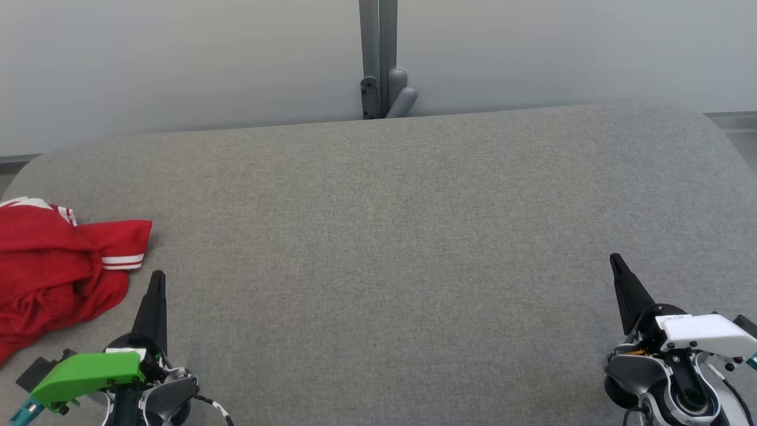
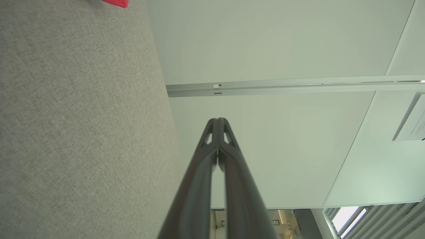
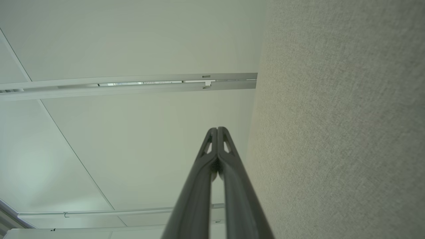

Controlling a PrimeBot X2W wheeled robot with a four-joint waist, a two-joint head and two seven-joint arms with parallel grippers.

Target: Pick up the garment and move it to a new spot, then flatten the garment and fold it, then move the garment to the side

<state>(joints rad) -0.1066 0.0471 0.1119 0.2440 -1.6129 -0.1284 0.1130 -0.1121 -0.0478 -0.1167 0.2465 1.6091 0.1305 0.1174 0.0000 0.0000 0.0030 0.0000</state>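
our l. hand (image 1: 158, 277) & r. hand (image 1: 615, 258), both clenched empty, over tabletop (image 1: 378, 236); red garment (image 1: 53, 266) crumpled at left; labels (image 1: 674, 319) illegible.

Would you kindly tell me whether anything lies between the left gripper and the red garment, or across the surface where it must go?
Nothing visible does. The shut left gripper sits just right of the crumpled red garment, apart from it, with only grey surface between; the same bare surface runs across to the right gripper.
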